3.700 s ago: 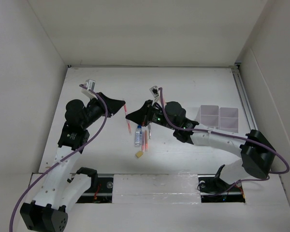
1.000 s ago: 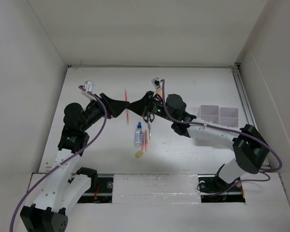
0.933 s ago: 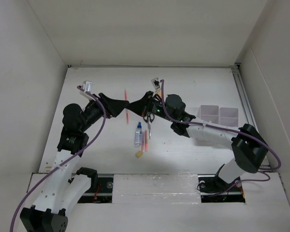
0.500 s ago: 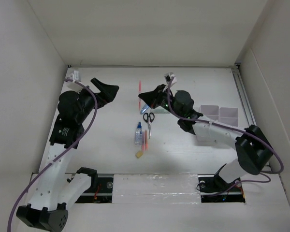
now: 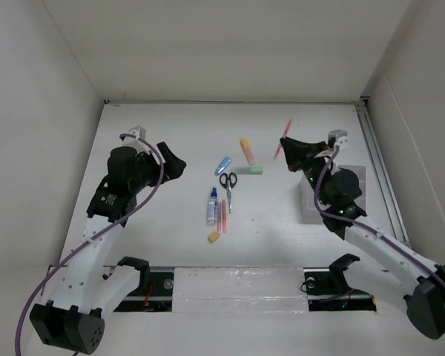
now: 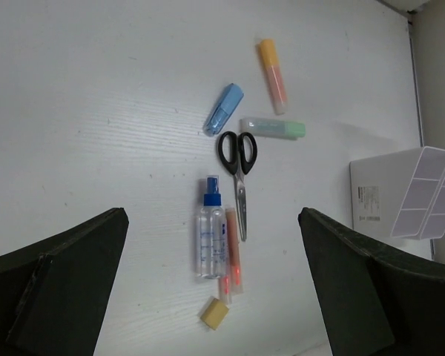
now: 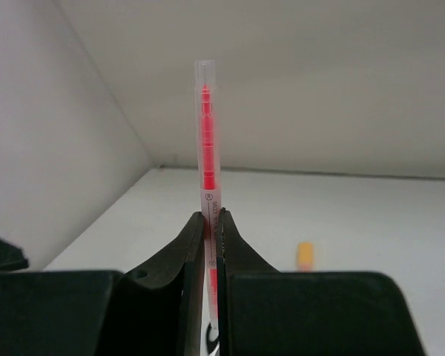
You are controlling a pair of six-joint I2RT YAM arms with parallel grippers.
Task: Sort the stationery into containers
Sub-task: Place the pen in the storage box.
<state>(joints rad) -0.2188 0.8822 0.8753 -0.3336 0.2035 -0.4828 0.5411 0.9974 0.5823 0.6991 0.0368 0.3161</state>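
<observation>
1. One red pen (image 7: pixel 206 133) is pinched tight in the right gripper (image 7: pixel 211 222); it pokes out on both sides of the fingertips, so its long way runs across the fingers.
2. Seen from above, that pen sits just by the far left corner of the bins (image 5: pixel 354 176); it is near them, but I think it is not over an open bin yet; the right arm (image 5: pixel 371 237) hides part of the bins, so I cannot tell which bin is closest.
3. The bins lie to the near right of the pen; so my guess is that the next move is a short swing that way, then a tip down so the pen's end goes into a bin.
4. The right gripper is much nearer to the bins; the left gripper (image 5: pixel 176 165) is well away to the left of the bins, with its jaws wide apart and nothing in them.
5. More things wait to the left of the bins, between them and the left gripper:
   - The green marker (image 6: pixel 273 128) is the nearest to the bins; then come the orange marker (image 6: pixel 271 65) and the blue marker (image 6: pixel 223 109).
   - The scissors (image 6: pixel 237 167), the glue bottle (image 6: pixel 210 237) and the thin pens (image 6: pixel 231 256) are there too.
   - The yellow eraser (image 6: pixel 214 313) is at the near end.
</observation>
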